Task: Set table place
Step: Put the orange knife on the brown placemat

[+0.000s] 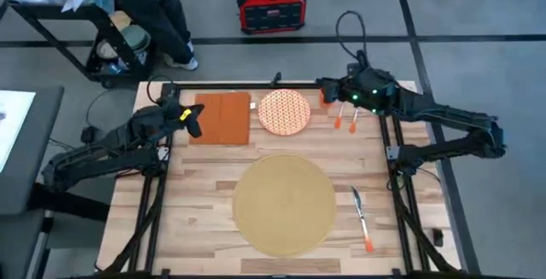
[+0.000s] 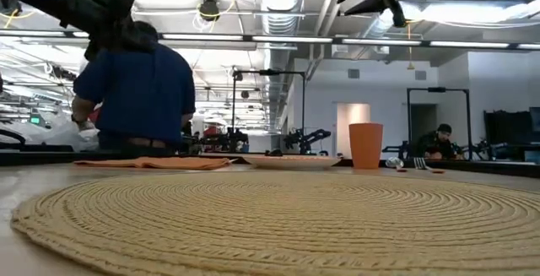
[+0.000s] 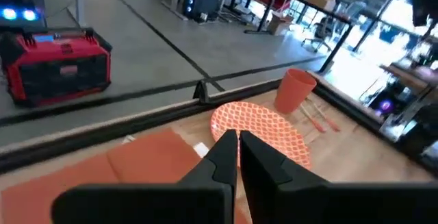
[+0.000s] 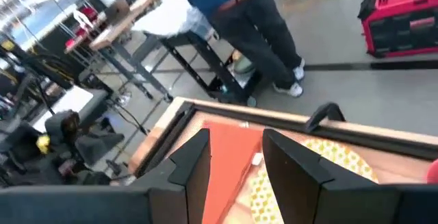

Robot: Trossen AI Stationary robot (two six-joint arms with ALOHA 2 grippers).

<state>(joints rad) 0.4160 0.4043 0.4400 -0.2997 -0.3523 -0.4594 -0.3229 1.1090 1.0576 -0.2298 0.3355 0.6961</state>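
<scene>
Placemat (image 1: pixel 284 204) lies flat on the worktop (image 1: pixel 205 202), toward its near edge and bare. Behind it sit a napkin (image 1: pixel 220 118), plate (image 1: pixel 284 112) and cup (image 2: pixel 365 145). Left fingers (image 1: pixel 193 122) — pressed together — hover by the napkin; right fingers (image 1: pixel 327 90) — spread apart — hang beside the plate.

Coarse, seemingly woven placemat (image 2: pixel 270 221); wooden table (image 1: pixel 205 202)
</scene>
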